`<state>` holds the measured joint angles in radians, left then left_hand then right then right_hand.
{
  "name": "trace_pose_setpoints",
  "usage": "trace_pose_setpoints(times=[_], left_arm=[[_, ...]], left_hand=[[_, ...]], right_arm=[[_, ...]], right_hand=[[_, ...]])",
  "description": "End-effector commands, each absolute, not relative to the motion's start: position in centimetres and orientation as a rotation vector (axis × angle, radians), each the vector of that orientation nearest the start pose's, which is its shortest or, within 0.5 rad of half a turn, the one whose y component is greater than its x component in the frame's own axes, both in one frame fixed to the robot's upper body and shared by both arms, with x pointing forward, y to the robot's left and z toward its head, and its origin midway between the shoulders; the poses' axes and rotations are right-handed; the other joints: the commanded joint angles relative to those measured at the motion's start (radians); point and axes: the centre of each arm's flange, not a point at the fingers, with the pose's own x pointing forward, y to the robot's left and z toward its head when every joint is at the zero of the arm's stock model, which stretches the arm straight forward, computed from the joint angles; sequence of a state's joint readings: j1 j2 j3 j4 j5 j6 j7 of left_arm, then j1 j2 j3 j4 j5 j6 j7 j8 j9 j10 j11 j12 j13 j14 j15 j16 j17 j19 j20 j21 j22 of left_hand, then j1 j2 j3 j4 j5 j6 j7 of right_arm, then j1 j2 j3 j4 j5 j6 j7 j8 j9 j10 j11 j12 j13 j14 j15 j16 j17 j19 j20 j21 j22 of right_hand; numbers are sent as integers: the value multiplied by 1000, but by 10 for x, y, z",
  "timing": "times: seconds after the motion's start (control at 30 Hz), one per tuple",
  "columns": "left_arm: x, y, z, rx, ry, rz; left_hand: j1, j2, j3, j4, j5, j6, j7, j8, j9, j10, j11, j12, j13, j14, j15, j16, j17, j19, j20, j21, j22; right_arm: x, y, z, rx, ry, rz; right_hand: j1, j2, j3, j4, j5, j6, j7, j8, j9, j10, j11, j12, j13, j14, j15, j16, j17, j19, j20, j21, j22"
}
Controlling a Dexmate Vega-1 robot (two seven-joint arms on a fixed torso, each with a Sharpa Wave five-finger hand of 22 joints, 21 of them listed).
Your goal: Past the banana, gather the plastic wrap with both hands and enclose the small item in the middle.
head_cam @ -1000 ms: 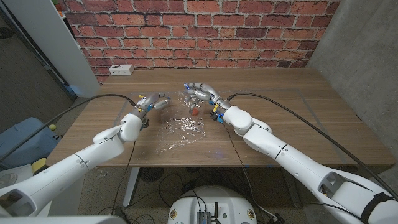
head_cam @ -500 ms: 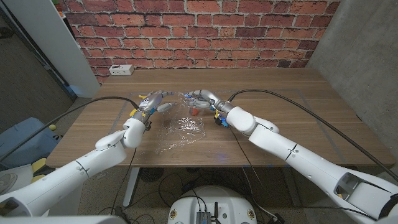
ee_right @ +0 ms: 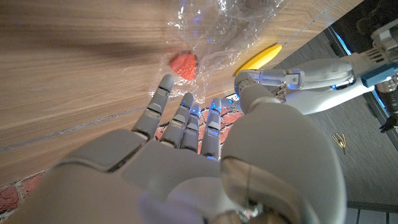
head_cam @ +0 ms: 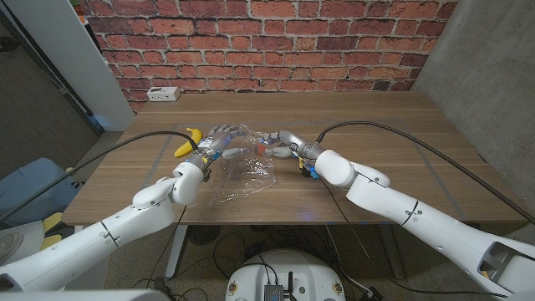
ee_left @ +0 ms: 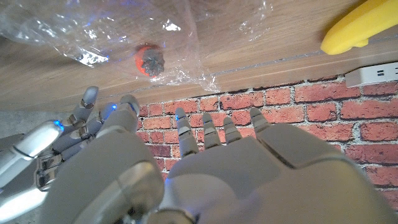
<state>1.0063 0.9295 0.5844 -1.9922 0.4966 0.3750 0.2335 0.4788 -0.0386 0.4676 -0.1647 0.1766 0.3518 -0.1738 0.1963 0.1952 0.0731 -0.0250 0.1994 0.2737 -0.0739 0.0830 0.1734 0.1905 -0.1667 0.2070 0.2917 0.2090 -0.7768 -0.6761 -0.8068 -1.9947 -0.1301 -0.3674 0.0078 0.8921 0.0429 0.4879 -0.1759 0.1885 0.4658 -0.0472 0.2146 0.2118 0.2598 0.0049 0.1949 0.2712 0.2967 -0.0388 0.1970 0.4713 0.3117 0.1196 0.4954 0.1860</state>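
A crumpled sheet of clear plastic wrap (head_cam: pixel 243 173) lies in the middle of the table, with a small red strawberry-like item (head_cam: pixel 262 146) at its far edge. The item (ee_left: pixel 149 61) sits under a fold of wrap (ee_left: pixel 93 31) and shows again as the red item (ee_right: pixel 184 63). A yellow banana (head_cam: pixel 185 143) lies left of the wrap. My left hand (head_cam: pixel 216 143) hovers at the wrap's far left corner with fingers spread. My right hand (head_cam: pixel 281 145) is just right of the item, fingers stretched toward it. I see nothing gripped in either hand.
A white power strip (head_cam: pixel 162 93) lies at the table's far left by the brick wall. Black cables run from both arms across the tabletop (head_cam: pixel 393 125). The banana (ee_left: pixel 364 27) lies close beside my left hand (ee_right: pixel 277 79).
My left hand shifted right toward the wrap, uncovering the banana. My right hand came down and nearer, closing in on the red item. The two hands are closer together.
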Motion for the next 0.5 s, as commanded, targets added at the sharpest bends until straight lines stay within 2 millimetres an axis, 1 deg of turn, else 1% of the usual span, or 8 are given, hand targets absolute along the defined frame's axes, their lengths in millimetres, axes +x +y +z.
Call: trace_pose_setpoints(times=[0.03,0.13,0.27,0.33,0.37,0.4,0.43,0.5], left_arm=[[525,209,-45,1463,-582,92],[520,205,-47,1481,-570,83],[514,199,-49,1511,-540,66],[512,196,-50,1529,-516,53],[511,195,-50,1540,-504,49],[509,194,-51,1547,-498,49],[508,194,-52,1552,-489,48],[507,193,-52,1560,-467,35]], left_hand=[[10,-23,-11,-4,11,14,-5,11,2,-16,-6,-2,-2,-22,3,4,2,-38,7,-8,3],[16,-35,-16,-5,14,16,-2,12,2,-22,-5,-1,-3,-36,10,4,2,-41,7,-11,3],[23,-45,-21,-5,18,20,-1,14,2,-34,-7,-1,-5,-49,18,4,1,-47,7,-14,2],[28,-52,-25,-3,21,28,11,17,2,-41,-2,-1,-7,-61,22,4,1,-51,7,-17,2],[30,-56,-27,-3,23,31,13,18,2,-48,-1,-2,-8,-66,25,4,1,-53,7,-18,2],[31,-60,-30,-1,24,35,22,19,2,-53,-1,-2,-9,-70,26,5,0,-55,7,-20,2],[32,-64,-33,0,26,33,34,18,2,-56,1,-2,-10,-76,28,5,0,-57,7,-21,2],[32,-67,-35,1,27,36,38,19,2,-59,2,-2,-11,-79,29,5,0,-58,7,-22,2]], right_arm=[[528,-92,-49,-1095,-474,398],[525,-96,-51,-1120,-454,402],[521,-99,-54,-1149,-432,398],[520,-101,-55,-1161,-419,400],[519,-102,-55,-1165,-413,402],[518,-103,-56,-1171,-409,402],[518,-104,-57,-1176,-403,401],[516,-105,-57,-1189,-387,408]], right_hand=[[14,-4,11,1,-4,-17,-7,-8,1,-30,0,-8,1,-39,15,-10,-4,-20,-2,-9,-1],[14,-9,11,4,-6,-27,-10,-11,1,-47,4,-10,0,-54,22,-10,-6,-31,-2,-15,-1],[11,-22,7,6,-9,-45,-15,-17,1,-65,-1,-10,-1,-87,32,-15,-9,-49,-1,-24,-1],[10,-30,4,5,-9,-51,-15,-18,1,-75,-1,-11,-1,-95,35,-14,-11,-56,1,-28,-1],[9,-34,4,7,-8,-59,-14,-20,2,-90,12,-13,-2,-102,37,-12,-12,-62,2,-32,-1],[7,-34,4,9,-7,-61,-15,-20,2,-95,2,-12,-2,-108,40,-12,-13,-64,2,-34,-1],[7,-36,4,9,-7,-67,-16,-21,2,-96,1,-11,-3,-116,42,-13,-14,-71,4,-37,-1],[5,-39,4,11,-6,-78,-18,-24,2,-109,1,-12,-3,-129,48,-13,-15,-83,5,-43,-1]])
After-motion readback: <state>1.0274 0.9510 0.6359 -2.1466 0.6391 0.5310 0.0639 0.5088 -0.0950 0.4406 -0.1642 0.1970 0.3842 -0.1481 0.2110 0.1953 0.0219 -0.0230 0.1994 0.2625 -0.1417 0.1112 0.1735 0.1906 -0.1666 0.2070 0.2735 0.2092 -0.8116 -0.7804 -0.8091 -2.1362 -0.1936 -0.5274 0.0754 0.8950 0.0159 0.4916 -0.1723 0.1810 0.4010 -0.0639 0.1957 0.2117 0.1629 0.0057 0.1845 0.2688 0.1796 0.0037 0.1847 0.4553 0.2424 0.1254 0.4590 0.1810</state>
